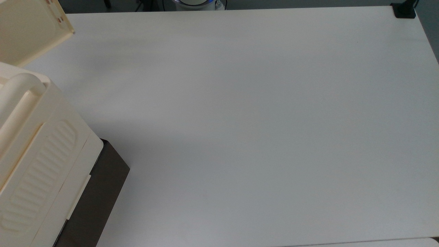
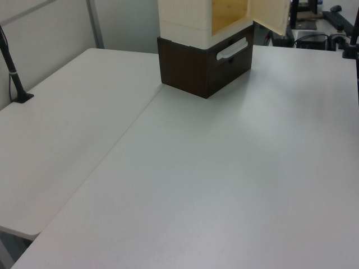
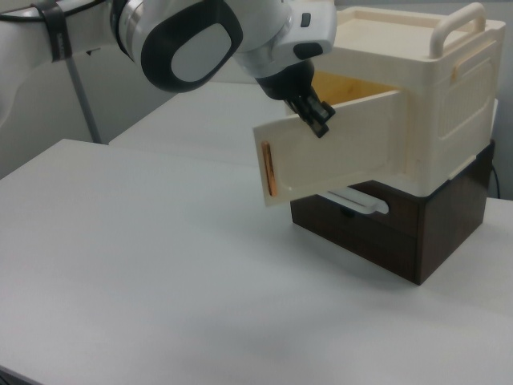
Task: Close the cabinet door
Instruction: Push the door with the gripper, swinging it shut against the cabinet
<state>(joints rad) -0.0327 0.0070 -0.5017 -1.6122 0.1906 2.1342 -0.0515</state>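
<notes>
We have the gripper (image 3: pixel 317 119) pressed on the half-open cabinet door's (image 3: pixel 333 148) top edge, fingers closed, the cabinet opening (image 3: pixel 353 88) lying just behind it
</notes>
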